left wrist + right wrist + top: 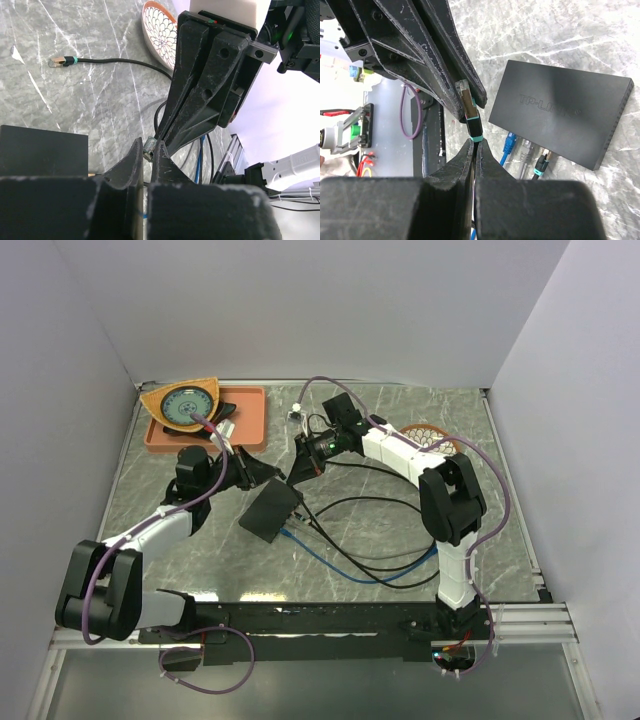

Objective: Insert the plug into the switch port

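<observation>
The plug (468, 106) is being held in the air beside the switch (560, 112), not in any switch port. The port edge is barely showing behind three seated cables (522, 150). The right gripper (474, 144) is pinching its teal boot and the left gripper (148, 149) is clamping its tip. A patterned bowl (161, 35) and a loose cable (100, 61) are lying beyond.

Brand mark on the switch
Faint tone-on-tone lettering "TP-LINK" runs across the top face of the flat black switch box (560, 107); no other text can be read.
</observation>
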`<state>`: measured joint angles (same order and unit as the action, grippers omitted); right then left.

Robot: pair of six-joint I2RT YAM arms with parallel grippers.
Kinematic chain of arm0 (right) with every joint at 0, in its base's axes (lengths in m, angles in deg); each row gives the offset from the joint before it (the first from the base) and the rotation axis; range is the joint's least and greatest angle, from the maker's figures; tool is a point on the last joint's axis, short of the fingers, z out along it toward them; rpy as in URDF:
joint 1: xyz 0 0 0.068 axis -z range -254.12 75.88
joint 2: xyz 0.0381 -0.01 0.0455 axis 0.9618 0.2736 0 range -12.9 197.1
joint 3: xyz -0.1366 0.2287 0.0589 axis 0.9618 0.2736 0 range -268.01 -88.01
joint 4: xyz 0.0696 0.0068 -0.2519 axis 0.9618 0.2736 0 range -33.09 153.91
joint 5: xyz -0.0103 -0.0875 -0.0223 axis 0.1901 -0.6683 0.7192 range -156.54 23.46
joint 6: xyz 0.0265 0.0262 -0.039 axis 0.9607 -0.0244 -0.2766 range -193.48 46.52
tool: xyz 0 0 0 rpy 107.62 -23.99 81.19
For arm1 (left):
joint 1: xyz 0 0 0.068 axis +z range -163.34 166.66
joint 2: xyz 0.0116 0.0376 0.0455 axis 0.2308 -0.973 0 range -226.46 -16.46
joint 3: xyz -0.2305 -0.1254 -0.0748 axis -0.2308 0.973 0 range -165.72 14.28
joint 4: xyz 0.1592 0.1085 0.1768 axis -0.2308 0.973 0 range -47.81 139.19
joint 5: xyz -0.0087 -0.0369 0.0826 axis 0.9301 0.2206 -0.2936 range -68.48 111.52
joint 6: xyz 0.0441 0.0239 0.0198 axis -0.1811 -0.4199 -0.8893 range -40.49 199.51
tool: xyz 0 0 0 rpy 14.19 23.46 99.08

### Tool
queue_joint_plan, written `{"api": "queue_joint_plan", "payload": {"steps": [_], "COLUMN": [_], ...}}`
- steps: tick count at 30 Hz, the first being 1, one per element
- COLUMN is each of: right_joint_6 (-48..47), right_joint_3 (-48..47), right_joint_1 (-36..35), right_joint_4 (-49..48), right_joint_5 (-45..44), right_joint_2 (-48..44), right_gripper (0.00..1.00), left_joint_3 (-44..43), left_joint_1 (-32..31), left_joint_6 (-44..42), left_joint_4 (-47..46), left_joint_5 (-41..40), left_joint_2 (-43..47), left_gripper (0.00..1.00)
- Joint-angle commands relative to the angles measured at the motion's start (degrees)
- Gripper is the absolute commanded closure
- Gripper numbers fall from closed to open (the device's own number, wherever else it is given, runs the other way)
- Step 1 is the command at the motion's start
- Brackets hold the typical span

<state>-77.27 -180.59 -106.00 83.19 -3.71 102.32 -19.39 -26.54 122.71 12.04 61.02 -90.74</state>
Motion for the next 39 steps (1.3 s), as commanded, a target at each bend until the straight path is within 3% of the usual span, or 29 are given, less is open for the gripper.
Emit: {"api": "queue_joint_plan", "payload": {"steps": [1, 3, 6, 7, 12, 17, 18, 22, 28, 32, 35, 37, 39], "right_joint_6": [-0.87, -0.69, 0.27, 0.62, -0.07, -1.30, -1.65, -3.50, -5.00, -4.12, -3.51, -3.33, -2.98], "right_joint_3": [-1.99, -2.00, -1.47, -1.38, 0.11, 1.17, 1.17, 0.73, -0.41, 1.16, 1.43, 1.17, 0.47], "right_joint_1": [-0.02, 0.06, -0.03, -0.20, -2.48, -6.26, -6.79, -10.30, -13.65, -14.44, -14.88, -15.32, -15.58], "right_joint_4": [1.57, 1.58, 1.14, 1.14, -0.18, -1.50, -1.50, -1.50, -1.14, -2.90, -3.87, -3.87, -3.61], "right_joint_5": [-2.60, -4.63, -11.74, -14.81, -30.38, -42.07, -45.04, -53.30, -58.87, -57.65, -56.24, -55.54, -55.45], "right_joint_2": [-3.86, -4.74, -6.84, -7.46, -11.77, -14.76, -14.93, -15.29, -14.06, -14.50, -14.58, -14.06, -13.53], "right_gripper": [1.00, 1.00, 0.91, 0.81, 0.65, 0.34, 0.23, 0.03, 0.01, 0.05, 0.15, 0.28, 0.33], "left_joint_3": [-0.61, -1.13, -2.45, -2.89, -5.17, -6.67, -7.19, -8.60, -12.29, -13.88, -14.49, -14.49, -14.23], "left_joint_1": [0.09, 0.01, 0.01, 0.01, 0.01, 0.01, 0.01, 0.09, 0.09, 0.09, 0.09, 0.09, 0.09], "left_joint_6": [-0.92, -0.75, -0.49, -0.49, -0.49, 0.39, 0.57, 1.53, 2.24, 2.41, 1.98, 1.89, 2.15], "left_joint_4": [-1.06, 0.00, 3.60, 4.83, 11.16, 15.29, 16.52, 19.16, 25.48, 27.95, 28.65, 28.66, 28.13], "left_joint_5": [-0.13, -1.27, -3.63, -4.34, -6.98, -9.27, -9.53, -10.24, -11.91, -13.14, -13.58, -13.58, -13.40], "left_joint_2": [1.51, 1.60, 1.77, 1.77, 1.60, 1.77, 1.86, 1.77, 1.86, 2.30, 2.39, 2.30, 2.39], "left_gripper": [0.99, 0.99, 0.99, 0.99, 0.99, 0.99, 0.99, 0.99, 0.99, 0.99, 0.99, 0.99, 0.99]}}
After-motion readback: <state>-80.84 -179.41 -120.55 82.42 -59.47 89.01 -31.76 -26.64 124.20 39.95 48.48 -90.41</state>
